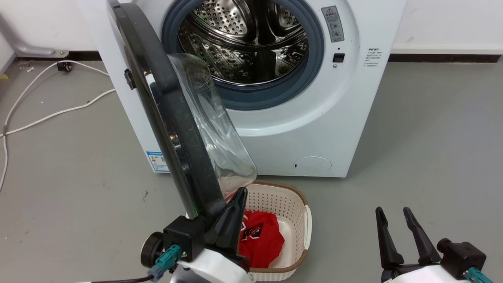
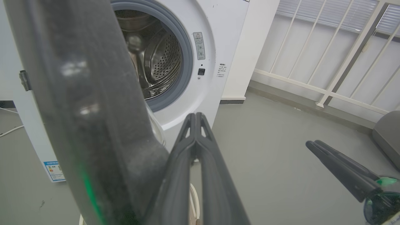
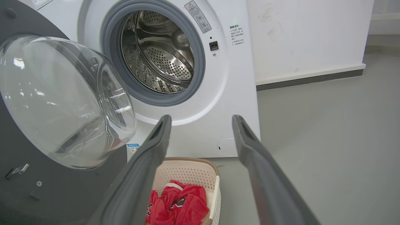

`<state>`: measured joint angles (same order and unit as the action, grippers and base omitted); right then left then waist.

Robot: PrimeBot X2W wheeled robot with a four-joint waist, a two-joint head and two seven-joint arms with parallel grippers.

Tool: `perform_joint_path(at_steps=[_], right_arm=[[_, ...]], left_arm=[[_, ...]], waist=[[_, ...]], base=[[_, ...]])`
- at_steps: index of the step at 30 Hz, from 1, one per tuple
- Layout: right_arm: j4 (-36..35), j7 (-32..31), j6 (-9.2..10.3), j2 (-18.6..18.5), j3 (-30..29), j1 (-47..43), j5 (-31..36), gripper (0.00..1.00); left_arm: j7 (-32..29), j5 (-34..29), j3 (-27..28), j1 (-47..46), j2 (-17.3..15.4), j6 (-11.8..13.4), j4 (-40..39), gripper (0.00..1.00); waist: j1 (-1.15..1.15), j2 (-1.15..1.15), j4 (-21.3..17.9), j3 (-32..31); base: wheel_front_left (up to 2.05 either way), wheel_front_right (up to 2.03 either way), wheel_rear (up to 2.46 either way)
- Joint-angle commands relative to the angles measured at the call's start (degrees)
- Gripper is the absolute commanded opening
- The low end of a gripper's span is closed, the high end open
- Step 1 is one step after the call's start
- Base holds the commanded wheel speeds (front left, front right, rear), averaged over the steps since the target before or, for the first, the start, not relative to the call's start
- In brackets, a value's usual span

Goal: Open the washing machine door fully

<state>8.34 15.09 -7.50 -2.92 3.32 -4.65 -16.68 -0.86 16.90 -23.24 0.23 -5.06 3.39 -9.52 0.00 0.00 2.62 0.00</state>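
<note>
Opening stage: the washing machine door (image 1: 165,118) is standing swung out from the washing machine (image 1: 334,118), roughly edge-on to its front and hanging from the machine's left side. I judge it is sitting short of fully open.
Left tool: the left tool (image 1: 240,193) is clenched with nothing between its fingers. It is lying against the inner side of the door's black rim, low in front of the machine, probably serving as a pusher rather than a clamp.
Right tool: the right tool (image 1: 393,214) is released, fingers spread, and is hovering low before the machine's right half, well apart from the door, seemingly staying out of the swing.
Glass bowl: the glass bowl (image 1: 212,125) is bulging from the door toward the machine's bared steel drum (image 1: 243,39).
Laundry basket: the laundry basket (image 1: 302,204) is sitting on the floor just in front of the machine, under the door's lower edge, and is holding a red garment (image 1: 261,236), likely waiting to be loaded.
Next move: pushing the rim further away from the machine's opening looks necessary.
</note>
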Motion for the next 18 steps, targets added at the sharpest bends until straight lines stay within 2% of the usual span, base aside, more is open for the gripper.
perform_joint_path(at_steps=[1,10,18], right_arm=[[0.2,0.1,0.02,0.1,0.2,1.0,-0.5,1.0],[0.8,0.1,0.02,0.1,0.5,0.7,-1.2,1.0],[1.4,0.1,0.02,0.1,0.3,0.4,-1.8,1.0]], left_arm=[[-0.2,-0.2,0.8,0.3,-0.9,0.7,-0.4,0.0],[-0.6,-0.7,1.6,3.8,-2.3,2.6,-2.5,0.0],[-0.8,-1.4,1.8,6.3,-3.5,3.8,-5.2,0.0]], waist=[[0.0,0.0,0.2,0.0],[0.0,0.0,2.6,-0.1],[0.0,0.0,9.0,0.1]], base=[[0.0,0.0,0.0],[0.0,0.0,0.0],[0.0,0.0,0.0]])
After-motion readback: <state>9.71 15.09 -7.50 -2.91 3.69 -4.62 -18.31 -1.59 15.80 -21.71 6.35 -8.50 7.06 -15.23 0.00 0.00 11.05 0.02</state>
